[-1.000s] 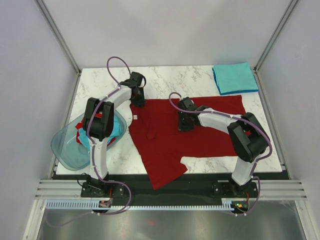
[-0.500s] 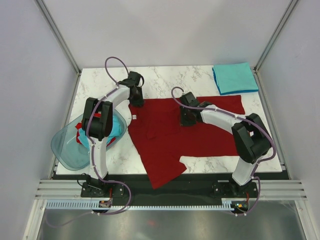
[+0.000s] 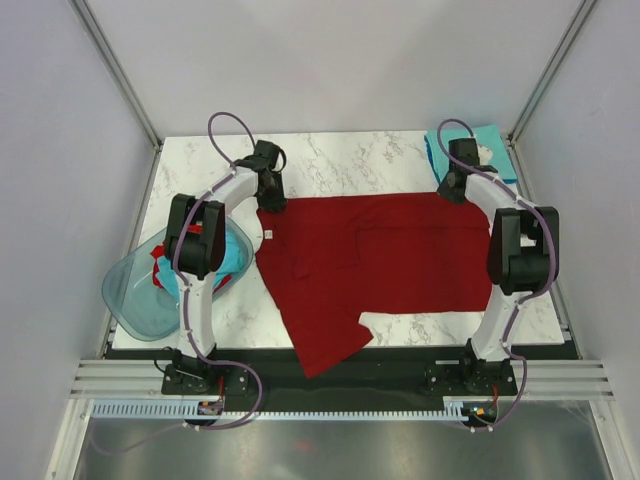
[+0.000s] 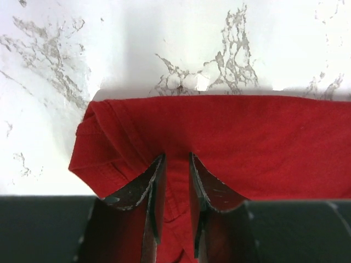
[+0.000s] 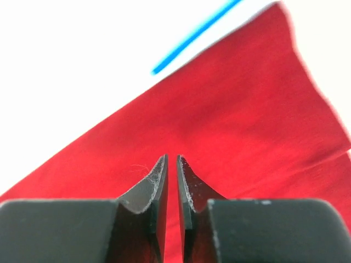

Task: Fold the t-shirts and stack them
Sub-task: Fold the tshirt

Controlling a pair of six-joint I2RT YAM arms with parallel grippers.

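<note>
The red t-shirt (image 3: 380, 260) lies spread flat across the middle of the marble table (image 3: 340, 160), its far edge drawn straight between the two grippers. The left gripper (image 3: 271, 200) sits at the shirt's far left corner, its jaws closed to a narrow gap with red cloth between them. The right gripper (image 3: 450, 190) is over the far right corner beside the folded teal t-shirt (image 3: 498, 150), with only a sliver between its jaws; whether they pinch any cloth cannot be told.
</note>
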